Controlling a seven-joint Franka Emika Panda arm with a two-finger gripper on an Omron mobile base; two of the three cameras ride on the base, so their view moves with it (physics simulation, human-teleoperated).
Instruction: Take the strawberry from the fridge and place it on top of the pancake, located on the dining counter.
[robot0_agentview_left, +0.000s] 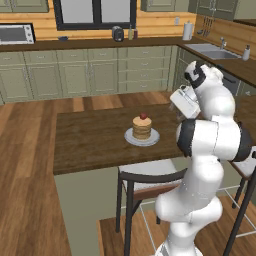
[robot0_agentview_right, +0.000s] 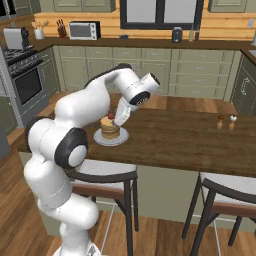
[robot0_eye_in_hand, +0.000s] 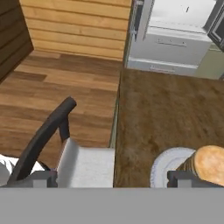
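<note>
1. Wood-panelled kitchen walls and pale green cabinets ring the room you are working in, with a dark brown dining counter (robot0_agentview_left: 95, 140) running across the middle.
2. You can see the pancake (robot0_agentview_left: 142, 128) as a short golden stack on a round grey plate (robot0_agentview_left: 131, 138), set on the counter near its front edge.
3. Look at the top of the stack: the strawberry (robot0_agentview_left: 143, 116) sits there, small and dark red, touching the uppermost pancake.
4. Your gripper (robot0_agentview_right: 120, 119) hangs just beside the stack in the right base view, close to the strawberry but not closed around it.
5. Its jaws are spread wide and nothing is between them; in the hand view the two grey fingertips (robot0_eye_in_hand: 183, 177) stand far apart at the bottom edge, one just in front of the plate and stack.
6. You will find the fridge (robot0_eye_in_hand: 175, 39) at the top of the hand view, light grey, beyond the far end of the counter.
7. A dark-framed stool (robot0_agentview_left: 150, 182) with a pale seat stands tucked against the counter right below the plate, and a second stool (robot0_agentview_right: 227, 195) is further along.
8. Two small shakers (robot0_agentview_right: 225, 122) stand together on the counter, well apart from the plate.
</note>
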